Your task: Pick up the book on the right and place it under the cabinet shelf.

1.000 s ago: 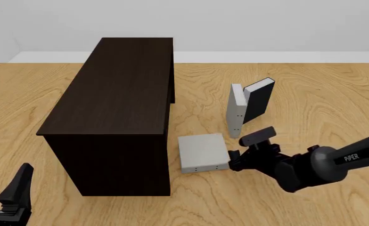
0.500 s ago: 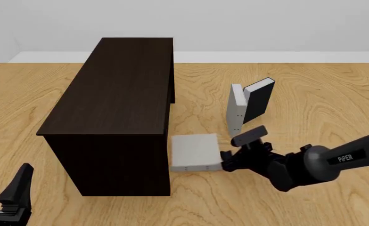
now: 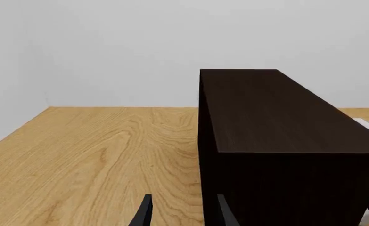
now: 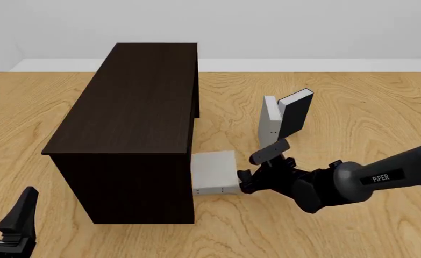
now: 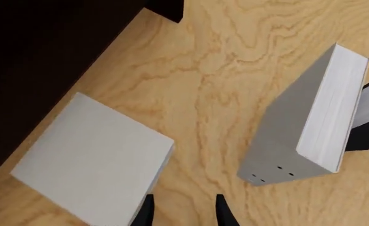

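While the right gripper point(image 4: 244, 181), jaws narrowly parted, holds nothing, the flat light-grey hardcover book point(image 4: 214, 172) has slid against the dark wood cabinet shelf point(image 4: 131, 123), starting underneath.

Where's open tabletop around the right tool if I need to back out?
Bare wood lies right of the standing grey book and black book, and near the right tool. Crowded: flat book against cabinet.
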Robot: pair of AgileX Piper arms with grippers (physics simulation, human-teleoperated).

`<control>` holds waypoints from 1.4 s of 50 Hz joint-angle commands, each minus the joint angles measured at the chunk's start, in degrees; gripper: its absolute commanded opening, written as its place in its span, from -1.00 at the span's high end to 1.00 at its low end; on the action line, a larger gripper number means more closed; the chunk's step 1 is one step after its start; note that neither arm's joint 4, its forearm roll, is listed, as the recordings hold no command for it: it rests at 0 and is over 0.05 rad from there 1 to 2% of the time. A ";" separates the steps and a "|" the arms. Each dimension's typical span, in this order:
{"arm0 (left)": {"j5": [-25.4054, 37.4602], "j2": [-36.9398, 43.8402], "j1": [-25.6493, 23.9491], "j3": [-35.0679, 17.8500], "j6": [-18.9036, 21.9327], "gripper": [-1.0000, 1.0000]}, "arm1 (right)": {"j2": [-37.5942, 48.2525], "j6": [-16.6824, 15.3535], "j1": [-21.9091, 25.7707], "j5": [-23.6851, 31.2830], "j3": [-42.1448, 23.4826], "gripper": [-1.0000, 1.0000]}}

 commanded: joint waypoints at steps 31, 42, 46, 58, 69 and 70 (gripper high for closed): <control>-0.10 -0.18 -0.12 0.26 0.01 -1.00 | 3.49 5.24 9.62 4.16 -9.34 -1.00; -0.01 -0.37 -0.11 0.33 0.05 -1.00 | 4.73 5.11 11.57 5.27 -11.72 -1.00; 0.00 -0.43 -0.11 0.34 0.07 -1.00 | 4.87 5.10 11.96 5.62 -12.44 -1.00; 0.01 -0.48 -0.06 0.36 0.09 -1.00 | 6.25 5.12 13.47 6.30 -14.32 -1.00; 0.04 -0.51 -0.02 0.37 0.10 -1.00 | 6.04 4.74 13.11 5.83 -13.63 -1.00; 0.04 -0.52 -0.01 0.37 0.10 -1.00 | 5.82 4.63 12.71 5.63 -13.19 -1.00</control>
